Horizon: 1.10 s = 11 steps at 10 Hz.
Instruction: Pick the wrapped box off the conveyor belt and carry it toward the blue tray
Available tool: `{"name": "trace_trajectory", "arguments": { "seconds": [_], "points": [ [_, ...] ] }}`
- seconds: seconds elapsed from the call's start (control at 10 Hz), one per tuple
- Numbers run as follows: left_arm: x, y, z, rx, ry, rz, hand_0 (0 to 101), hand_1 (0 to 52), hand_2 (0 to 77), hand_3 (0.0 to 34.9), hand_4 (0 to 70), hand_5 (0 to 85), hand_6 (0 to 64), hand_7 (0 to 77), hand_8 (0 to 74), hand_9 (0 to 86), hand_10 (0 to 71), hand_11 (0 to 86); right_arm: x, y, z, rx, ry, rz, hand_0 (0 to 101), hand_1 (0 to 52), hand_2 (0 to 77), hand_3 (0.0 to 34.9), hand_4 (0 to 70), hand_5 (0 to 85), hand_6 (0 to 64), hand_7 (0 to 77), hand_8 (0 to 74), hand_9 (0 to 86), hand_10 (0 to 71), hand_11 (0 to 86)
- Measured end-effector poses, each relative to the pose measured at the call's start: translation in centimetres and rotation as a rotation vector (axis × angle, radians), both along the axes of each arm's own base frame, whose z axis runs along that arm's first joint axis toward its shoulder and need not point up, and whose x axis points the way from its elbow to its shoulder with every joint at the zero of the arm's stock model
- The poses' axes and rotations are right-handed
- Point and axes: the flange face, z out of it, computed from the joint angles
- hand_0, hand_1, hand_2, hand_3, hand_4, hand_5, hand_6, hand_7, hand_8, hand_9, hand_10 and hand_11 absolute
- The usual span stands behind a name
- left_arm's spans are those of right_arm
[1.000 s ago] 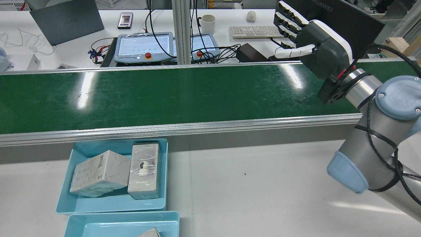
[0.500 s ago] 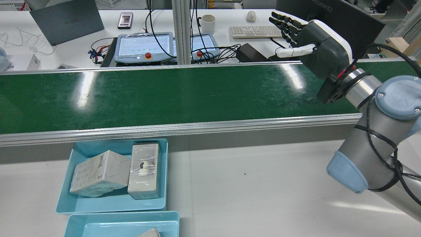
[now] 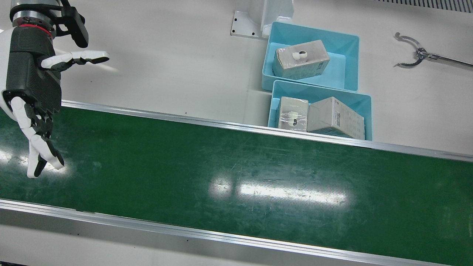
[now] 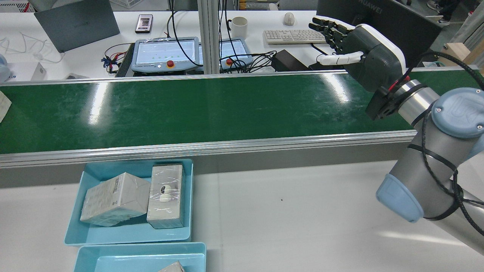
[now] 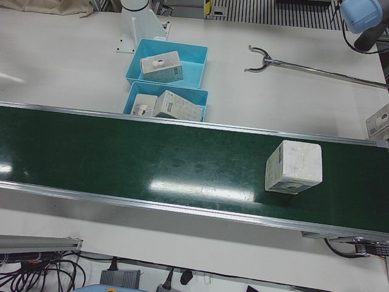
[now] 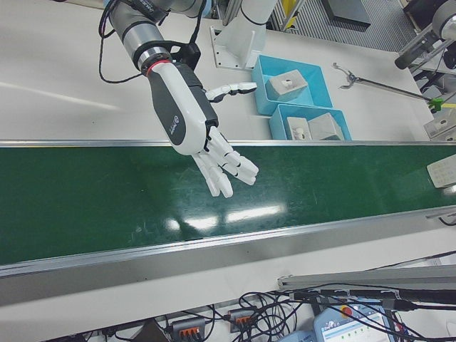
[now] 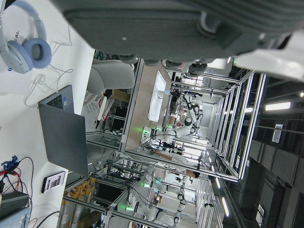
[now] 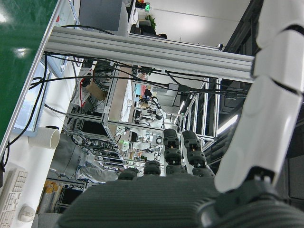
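Here the wrapped box (image 5: 293, 166) rides the conveyor belt (image 5: 134, 158), well apart from the right hand (image 6: 196, 121), whose fingers spread empty.

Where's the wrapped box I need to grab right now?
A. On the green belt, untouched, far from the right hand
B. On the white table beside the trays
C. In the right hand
A: the wrapped box sits alone on the green belt, while the right hand hovers open and empty.
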Motion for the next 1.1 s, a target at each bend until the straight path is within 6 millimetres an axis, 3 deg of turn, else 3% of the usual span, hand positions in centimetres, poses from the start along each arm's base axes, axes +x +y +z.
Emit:
{"name": "trace_trajectory", "arguments": {
  "seconds": [0.1,0.7,0.8,0.9,1.1],
  "points": [
    [0.0,0.0,0.0,0.000,0.000,0.000,0,0.0,0.5,0.0,0.0,1.1,0.0,0.0,0.0,0.0,0.5,0.0,-0.1,0.0,0.0,0.000,0.000,-0.002,43,8.7,12.5,0.0,10.4,12.0,3.8,10.9,2.2,3.3,0.5,1.1],
    [0.0,0.0,0.0,0.000,0.000,0.000,0,0.0,0.5,0.0,0.0,1.1,0.0,0.0,0.0,0.0,0.5,0.0,-0.9,0.1,0.4,-0.009,0.001,-0.016,42,8.7,13.6,0.0,9.3,10.9,2.2,7.1,2.2,3.3,0.5,1.1],
    [0.0,0.0,0.0,0.000,0.000,0.000,0,0.0,0.5,0.0,0.0,1.1,0.0,0.0,0.0,0.0,0.5,0.0,-1.0,-0.1,0.7,-0.016,0.002,-0.017,42,10.9,14.2,0.0,9.3,10.9,2.2,7.1,2.2,3.3,0.5,1.1],
    [0.0,0.0,0.0,0.000,0.000,0.000,0,0.0,0.5,0.0,0.0,1.1,0.0,0.0,0.0,0.0,0.5,0.0,-1.1,-0.2,0.8,-0.021,0.002,-0.018,42,9.8,15.3,0.0,9.3,12.0,2.7,9.3,2.2,3.3,0.5,1.1],
    [0.0,0.0,0.0,0.000,0.000,0.000,0,0.0,1.1,0.0,0.0,1.1,0.0,0.0,0.0,0.0,0.0,0.0,-1.1,-0.2,0.9,-0.023,0.003,-0.018,42,9.3,14.7,0.0,8.2,12.0,2.2,6.0,2.2,3.3,0.5,1.1]
  ]
}}
